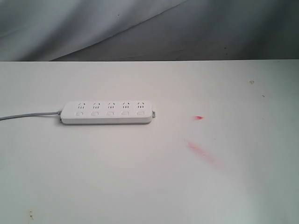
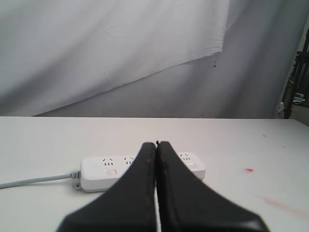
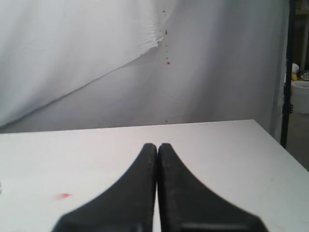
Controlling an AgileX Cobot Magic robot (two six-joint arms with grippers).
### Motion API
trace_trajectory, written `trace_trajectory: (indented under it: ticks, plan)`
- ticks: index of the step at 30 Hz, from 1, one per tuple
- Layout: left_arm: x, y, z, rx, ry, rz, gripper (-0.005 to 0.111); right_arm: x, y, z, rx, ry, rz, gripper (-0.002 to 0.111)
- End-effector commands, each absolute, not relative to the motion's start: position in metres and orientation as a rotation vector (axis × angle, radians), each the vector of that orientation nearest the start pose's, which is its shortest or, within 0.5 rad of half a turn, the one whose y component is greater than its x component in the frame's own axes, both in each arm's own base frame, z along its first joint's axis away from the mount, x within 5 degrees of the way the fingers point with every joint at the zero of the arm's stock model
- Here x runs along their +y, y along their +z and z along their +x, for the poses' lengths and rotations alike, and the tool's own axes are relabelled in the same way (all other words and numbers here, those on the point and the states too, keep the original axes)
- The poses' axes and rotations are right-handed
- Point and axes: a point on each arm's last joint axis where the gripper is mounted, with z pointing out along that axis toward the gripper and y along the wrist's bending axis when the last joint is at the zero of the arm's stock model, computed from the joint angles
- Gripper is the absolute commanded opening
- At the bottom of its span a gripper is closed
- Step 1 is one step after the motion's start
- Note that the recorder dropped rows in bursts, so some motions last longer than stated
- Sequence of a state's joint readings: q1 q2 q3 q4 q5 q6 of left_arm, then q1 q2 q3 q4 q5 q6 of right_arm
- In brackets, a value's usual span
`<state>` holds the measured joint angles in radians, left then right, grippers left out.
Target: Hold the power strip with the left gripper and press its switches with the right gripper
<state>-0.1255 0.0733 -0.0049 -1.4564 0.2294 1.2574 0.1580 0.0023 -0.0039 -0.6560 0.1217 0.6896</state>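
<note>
**Power strip [image 1: 107, 113] lying flat on the table, both claws clenched and empty**

We are looking at the power strip lying flat on the white table [image 1: 149, 186], left of the middle in the exterior view, with its long side running across that view. Its grey cord [image 1: 28, 115] is trailing from the left end toward the left edge of the picture. A small end tab [image 1: 153, 113] is sticking out at the right end. The five switches [image 1: 110, 113] are sitting in a row along the near side of the top face, one below each socket group [image 1: 110, 104]. We cannot tell whether any of them is pressed in. To the right of the strip and well apart from it, a small red spot [image 1: 198, 117] is showing on the table. Nearer the camera, a fainter red smear [image 1: 201, 151] is running diagonally.

In the left wrist view we are seeing the left gripper [image 2: 156, 144] with its two black fingers [image 2: 140, 183] pressed together along their length, clenched on nothing. It is pointing toward the strip, which is lying beyond the fingertips, apart from them and partly hidden behind them. In the right wrist view the right gripper [image 3: 157, 145] is likewise clenched, its black fingers meeting tip to tip and grasping nothing, with the red spot off to one side. A wrinkled grey-white cloth [image 1: 140, 28] is hanging behind the table.
</note>
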Motion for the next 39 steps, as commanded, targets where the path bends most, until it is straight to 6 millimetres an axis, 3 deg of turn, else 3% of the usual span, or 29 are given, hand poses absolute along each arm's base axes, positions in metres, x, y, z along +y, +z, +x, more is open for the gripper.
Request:
trace_trajectory:
  ticks: [1,39]
  plan:
    - [-0.0285,0.2067,0.0567,1.591,-0.429,0.138,0.000,0.0076,0.2034,0.0559,1.585,0.081,-0.142,0.000]
    - [-0.0285,0.2067,0.0567,1.591,-0.431,0.136,0.000,0.0089,0.2058,0.0558,1.565,0.153,-0.091,0.000]
